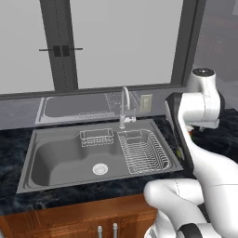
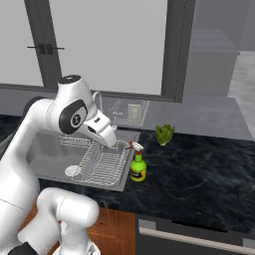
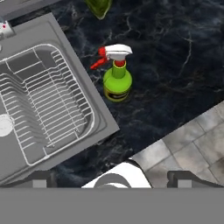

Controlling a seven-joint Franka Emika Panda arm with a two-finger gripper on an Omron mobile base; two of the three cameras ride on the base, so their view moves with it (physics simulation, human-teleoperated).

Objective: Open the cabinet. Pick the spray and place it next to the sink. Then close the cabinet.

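Landmark: wide stainless-steel sink basin point(image 2: 52, 149) with chrome gooseneck faucet point(image 1: 124, 106) and wire dish rack point(image 3: 41, 103) in its right half. Just off the sink's right rim, on black marbled counter point(image 2: 199, 169): small green spray bottle with red-and-white trigger nozzle and yellow-and-black label point(image 2: 137, 165), upright, near the rim but apart from it. Further right and back from the sink: green leafy vegetable point(image 2: 164, 133). Two-finger gripper point(image 2: 115, 143) above the sink's right edge, over the rack, clear of the bottle; jaws spread wide, nothing between them. Placement judged done; step in hand judged to be retreat, then shutting the cabinet, which lies outside these frames. To do well: lift straight up before swinging, so fingers don't clip the nozzle and tip the bottle into the basin. Keep elbow off the faucet. Push door flat on its panel, not the bar handle, slow at the end.
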